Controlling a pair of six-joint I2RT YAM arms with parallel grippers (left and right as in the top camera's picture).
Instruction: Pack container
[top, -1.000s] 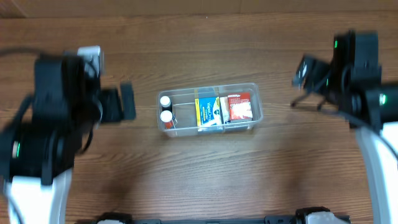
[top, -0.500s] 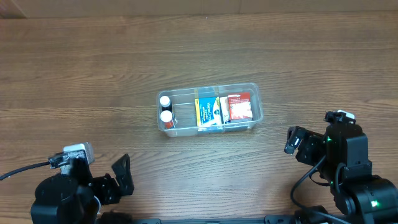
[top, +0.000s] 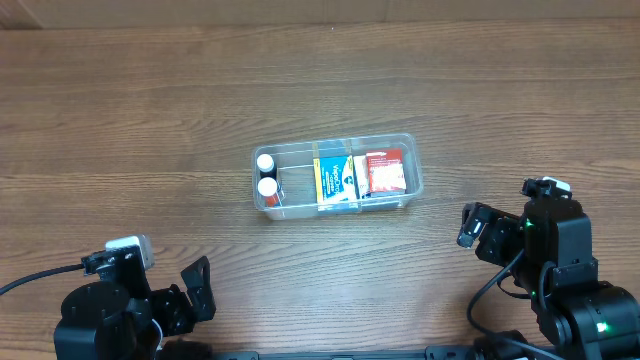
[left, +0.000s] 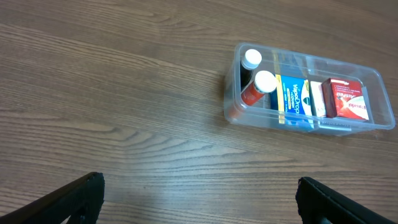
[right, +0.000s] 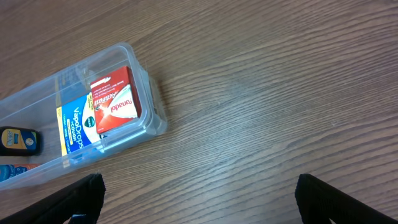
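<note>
The container sits mid-table, long axis running 9 to 3 o'clock. It lies at 10 o'clock from the right gripper (the nearer one) and 2 o'clock from the left gripper. Both grippers are spread apart, empty.

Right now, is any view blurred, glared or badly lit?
Overhead: sharp, evenly lit, no motion blur. Left wrist: sharp, faint pale sheen on the table low in frame. Right wrist: sharp, but the container is cropped at the left edge.
</note>
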